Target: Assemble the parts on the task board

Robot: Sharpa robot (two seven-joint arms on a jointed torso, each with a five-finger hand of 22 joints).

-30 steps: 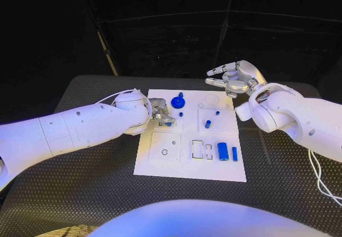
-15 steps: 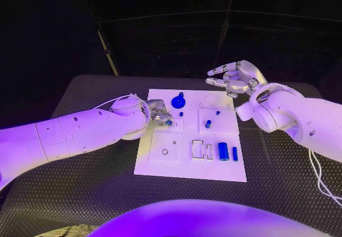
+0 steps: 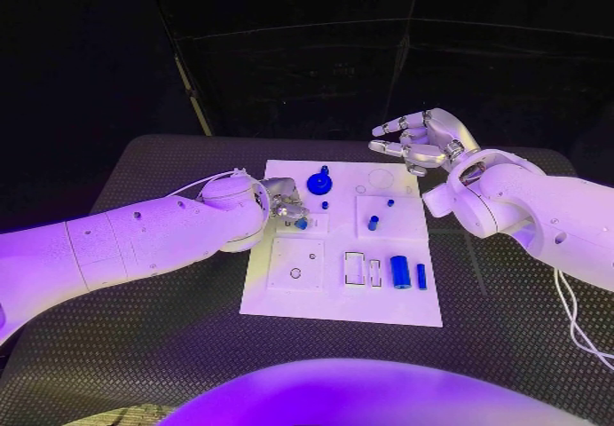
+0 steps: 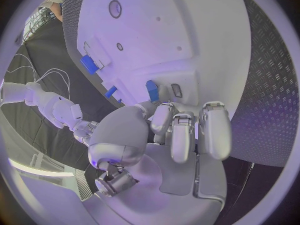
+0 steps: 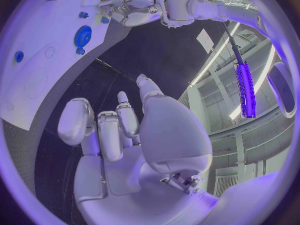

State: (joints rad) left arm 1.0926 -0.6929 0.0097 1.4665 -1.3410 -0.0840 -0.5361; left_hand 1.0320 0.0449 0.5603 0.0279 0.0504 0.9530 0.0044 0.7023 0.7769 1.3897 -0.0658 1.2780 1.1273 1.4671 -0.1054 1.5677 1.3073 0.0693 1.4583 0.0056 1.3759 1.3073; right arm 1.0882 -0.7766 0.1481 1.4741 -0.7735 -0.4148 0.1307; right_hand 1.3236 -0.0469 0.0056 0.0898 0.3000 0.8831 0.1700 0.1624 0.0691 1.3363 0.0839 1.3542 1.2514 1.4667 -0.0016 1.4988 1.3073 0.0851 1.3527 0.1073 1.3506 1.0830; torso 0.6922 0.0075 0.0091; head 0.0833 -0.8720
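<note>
The white task board (image 3: 288,297) lies mid-table. My left hand (image 3: 283,207) hovers low over its left side, fingers curled, with thumb and a finger pinching a small blue part (image 3: 301,224) whose lower end meets the board; this part (image 4: 152,91) stands next to a small slot (image 4: 177,90). A blue gear (image 3: 318,185) sits near the far edge, and blue pegs (image 3: 373,224) stand further right. A blue cylinder (image 3: 399,272) and a thin blue bar (image 3: 421,276) lie at the near right. My right hand (image 3: 420,140) is raised beyond the far right corner, fingers apart, holding nothing.
The black ribbed table (image 3: 153,346) surrounds the board. Empty rectangular slots (image 3: 355,268) and a round hole (image 3: 295,274) lie in the board's near half. My right forearm (image 3: 524,213) hangs over the table to the right of the board. The gear (image 5: 82,35) also appears beyond my right hand.
My left hand has stayed about where it was, over the small blue part. The right hand has stayed where it was.
</note>
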